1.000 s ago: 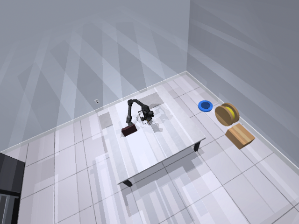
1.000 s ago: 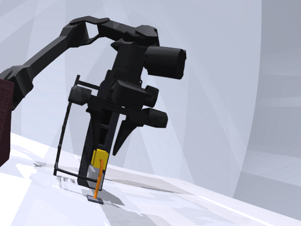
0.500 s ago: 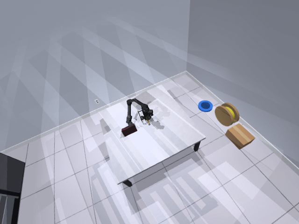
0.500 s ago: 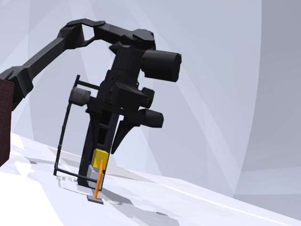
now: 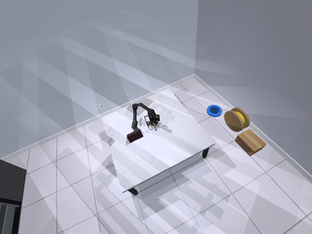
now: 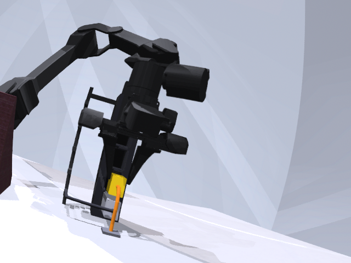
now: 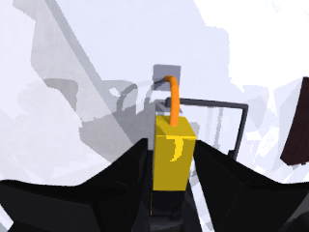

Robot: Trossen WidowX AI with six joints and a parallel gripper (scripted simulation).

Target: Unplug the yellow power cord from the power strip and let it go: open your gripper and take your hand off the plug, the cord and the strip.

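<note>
The yellow plug [image 6: 112, 183] [image 7: 171, 166] sits on the dark, tilted power strip [image 6: 97, 199] [image 7: 166, 208]. Its orange cord [image 6: 114, 210] [image 7: 175, 103] runs from the plug down to a small grey plate [image 6: 107, 231] [image 7: 166, 70] on the table. My gripper [image 6: 118, 181] [image 7: 170, 145] is partly open, with one fingertip on each side of the plug. In the wrist view a narrow gap shows at the left finger, and the right fingertip is very close to the plug. Whether it touches is not clear. The plug's contact with the strip is hidden.
A thin black wire frame [image 6: 73, 153] [image 7: 241, 130] stands beside the strip. A light grey block [image 6: 110, 205] is below the plug. A dark red block [image 5: 134, 136] [image 6: 5, 141] is at the arm's base. A blue ring [image 5: 208, 110], a spool [image 5: 233, 121] and a box [image 5: 249, 142] are on the floor.
</note>
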